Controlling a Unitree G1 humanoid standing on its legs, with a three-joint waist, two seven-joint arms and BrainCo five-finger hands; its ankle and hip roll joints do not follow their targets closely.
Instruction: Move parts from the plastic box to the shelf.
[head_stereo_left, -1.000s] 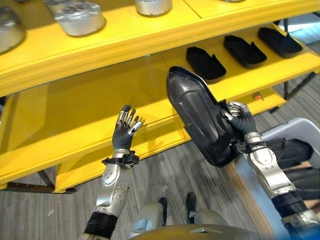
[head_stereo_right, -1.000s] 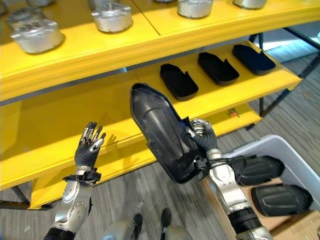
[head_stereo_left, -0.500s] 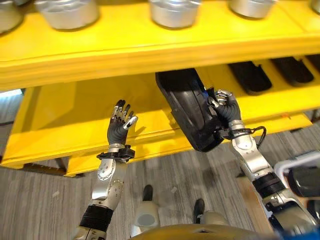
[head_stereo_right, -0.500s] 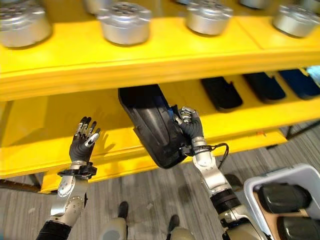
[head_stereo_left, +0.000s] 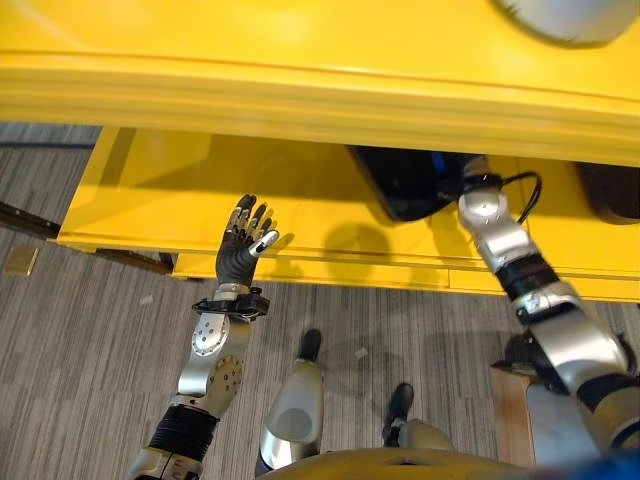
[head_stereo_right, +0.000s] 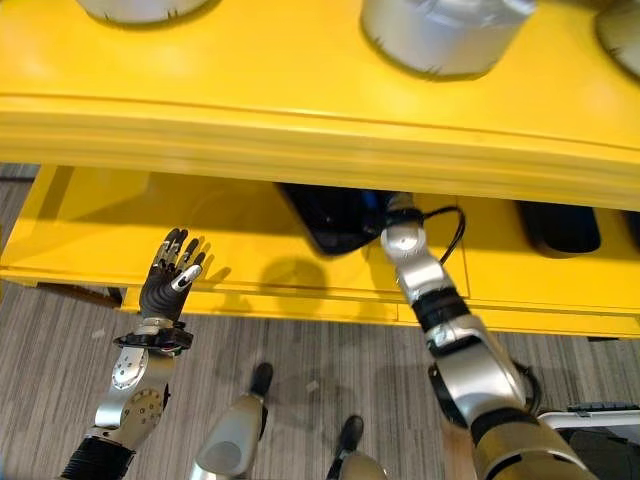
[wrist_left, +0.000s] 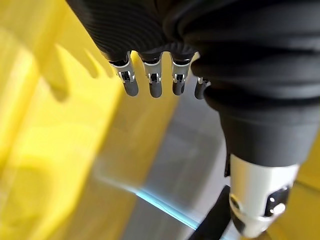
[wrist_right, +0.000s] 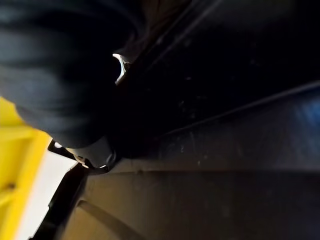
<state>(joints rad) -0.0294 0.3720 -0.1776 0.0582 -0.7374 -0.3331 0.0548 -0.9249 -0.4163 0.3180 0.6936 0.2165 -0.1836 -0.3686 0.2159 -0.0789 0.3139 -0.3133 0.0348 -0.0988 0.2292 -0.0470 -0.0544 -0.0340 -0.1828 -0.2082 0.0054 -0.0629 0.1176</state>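
A large black moulded part is held by my right hand over the lower yellow shelf, mostly hidden by the front edge of the upper shelf. My right arm reaches in under that edge to the part's right side. The right hand's dark cover is pressed close against the black part. Off to the left, my left hand is raised and open, empty, in front of the lower shelf's front edge. Its straight fingers point toward the yellow shelf.
Round silver metal parts stand on the upper shelf. Another black part lies further right on the lower shelf. The white rim of the plastic box shows at the lower right. Grey striped floor lies below the shelves.
The camera has moved in and now looks down past the upper shelf's edge. My right arm has carried the black part further in, under that shelf. The left hand stays raised and open.
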